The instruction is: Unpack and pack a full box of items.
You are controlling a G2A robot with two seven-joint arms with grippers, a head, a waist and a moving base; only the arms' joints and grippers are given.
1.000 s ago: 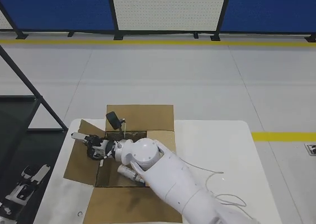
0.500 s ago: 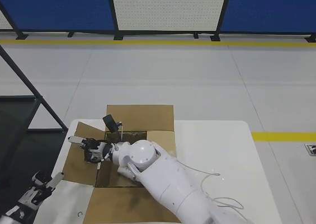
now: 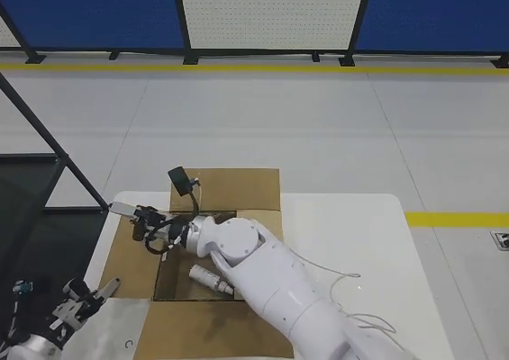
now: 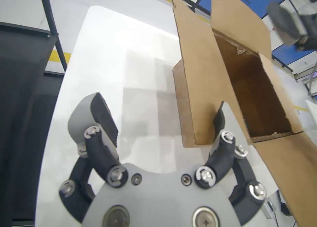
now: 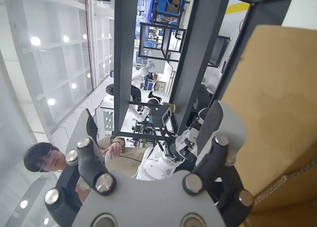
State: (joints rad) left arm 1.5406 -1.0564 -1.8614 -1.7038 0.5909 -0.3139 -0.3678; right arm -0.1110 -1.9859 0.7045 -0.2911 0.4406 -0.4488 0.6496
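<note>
An open cardboard box (image 3: 227, 189) stands on the white table (image 3: 353, 234) with its flaps spread out. A pale cylindrical item (image 3: 209, 277) lies on the box floor. My right gripper (image 3: 133, 214) hangs over the box's left flap, open and holding nothing; in the right wrist view the right gripper (image 5: 151, 110) has the cardboard flap (image 5: 272, 89) just beside one finger. My left gripper (image 3: 92, 295) is at the table's near left corner. In the left wrist view the left gripper (image 4: 159, 104) stands open with a flap corner (image 4: 195, 126) close to one finger, and the box (image 4: 247, 84) looks bare inside.
A black metal frame (image 3: 20, 117) stands off the table's left side. A thin white cable (image 3: 344, 281) lies on the table right of the box. The table's right half offers free room.
The left gripper has come in from the lower left towards the table's corner. The right gripper has risen a little over the left flap.
</note>
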